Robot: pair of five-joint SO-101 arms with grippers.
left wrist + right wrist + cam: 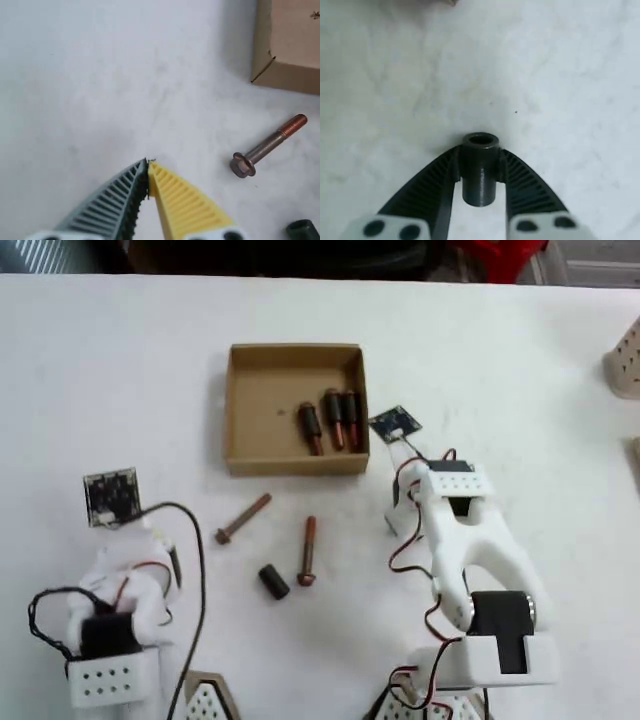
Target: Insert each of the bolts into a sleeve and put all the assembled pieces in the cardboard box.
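Observation:
The cardboard box (265, 400) holds three bolts fitted in black sleeves (330, 420). In front of it two bare copper bolts lie on the white table, one slanted (243, 519) and one nearly straight (308, 551), with a loose black sleeve (273, 581) between them. My left gripper (147, 167) is shut on nothing, a short way from the slanted bolt (267, 146); the box corner (290, 45) and the loose sleeve (302, 230) sit at that view's edges. My right gripper (480, 155) is shut on another black sleeve (480, 170), held upright with its bore showing, just over the table.
The left arm (115, 610) is at the near left and the right arm (470, 540) at the near right, beside the box. Small circuit boards lie at the left (110, 495) and by the box (395, 424). A pale object (625, 360) stands at the far right.

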